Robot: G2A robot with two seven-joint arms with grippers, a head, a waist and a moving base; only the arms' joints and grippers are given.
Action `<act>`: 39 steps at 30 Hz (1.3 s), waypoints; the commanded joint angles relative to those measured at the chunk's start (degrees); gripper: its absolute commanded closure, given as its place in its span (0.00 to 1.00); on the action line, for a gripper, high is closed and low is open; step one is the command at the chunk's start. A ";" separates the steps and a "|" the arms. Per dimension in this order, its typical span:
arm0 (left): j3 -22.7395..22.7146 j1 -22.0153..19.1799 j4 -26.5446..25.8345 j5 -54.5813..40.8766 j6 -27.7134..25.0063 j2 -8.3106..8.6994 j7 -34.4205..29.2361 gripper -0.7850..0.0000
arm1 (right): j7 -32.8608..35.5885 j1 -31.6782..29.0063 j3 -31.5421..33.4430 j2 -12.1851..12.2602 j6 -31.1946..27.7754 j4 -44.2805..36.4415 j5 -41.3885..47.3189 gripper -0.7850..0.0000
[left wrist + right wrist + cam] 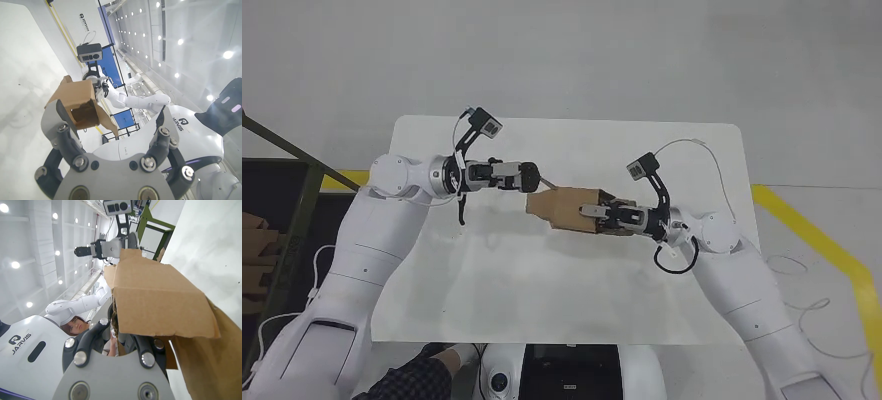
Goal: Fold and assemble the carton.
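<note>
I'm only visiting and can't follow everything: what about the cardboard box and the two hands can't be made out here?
Right wrist view: how the right hand grips; the carton covers its fingertips.
Top view: whether the left hand touches the carton; too small.
Left wrist view: the carton's far end, hidden by its own walls.
Top view: whether the carton rests on the table; seen from above.

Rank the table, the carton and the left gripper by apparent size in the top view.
1. table, by far the largest
2. carton
3. left gripper, narrower than the carton, though the margin is modest
</note>
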 commanded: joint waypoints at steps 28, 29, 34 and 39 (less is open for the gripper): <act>2.46 1.56 -3.93 0.62 0.84 -0.40 -0.83 0.00 | 0.35 2.02 -0.22 -0.33 -0.99 2.73 2.86 1.00; 2.55 1.65 -4.06 0.66 0.91 -0.41 -0.90 0.00 | 0.27 2.04 -0.09 -0.31 -1.03 2.76 2.87 1.00; 3.21 1.66 -4.22 0.94 1.11 -0.53 -1.11 0.00 | 0.17 1.95 0.10 -0.30 -1.07 2.68 2.97 1.00; 3.68 1.04 -3.62 1.47 1.50 -0.64 -1.49 0.00 | 0.21 1.76 0.12 -0.30 -1.19 2.64 3.06 1.00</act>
